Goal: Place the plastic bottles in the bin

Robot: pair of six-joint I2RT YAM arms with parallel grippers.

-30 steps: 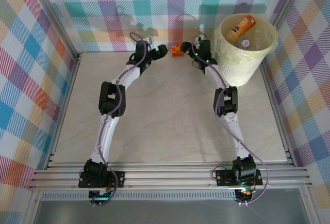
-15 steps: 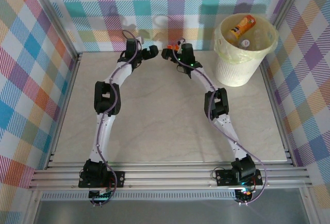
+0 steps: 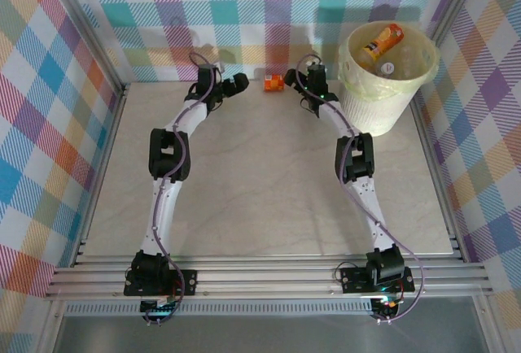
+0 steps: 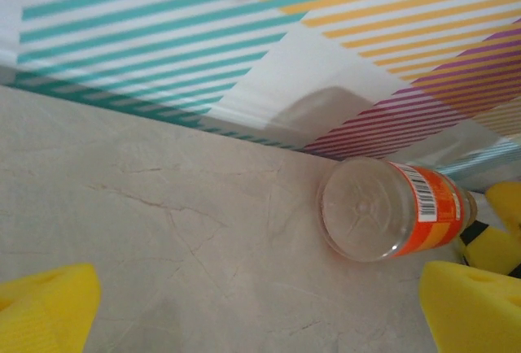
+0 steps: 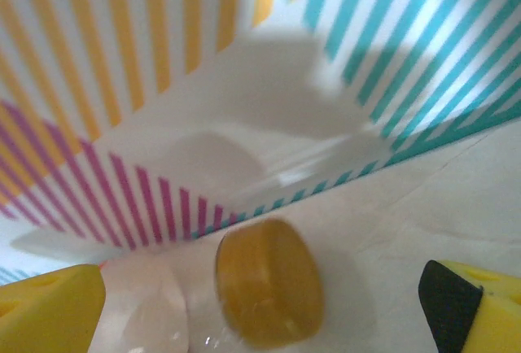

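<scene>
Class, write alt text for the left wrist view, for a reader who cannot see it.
A clear plastic bottle with an orange label lies on its side on the pale table, base toward the camera, near the striped wall. The left pincer is open, short of it.

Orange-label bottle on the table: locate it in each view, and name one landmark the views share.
Top external: bottle against the back wall, left of the bin.
Left wrist: right of centre, clear base facing the camera.
Right wrist: bottom centre, blurred, seemingly cap end on.
Shared landmark: that striped wall, just behind it.
</scene>
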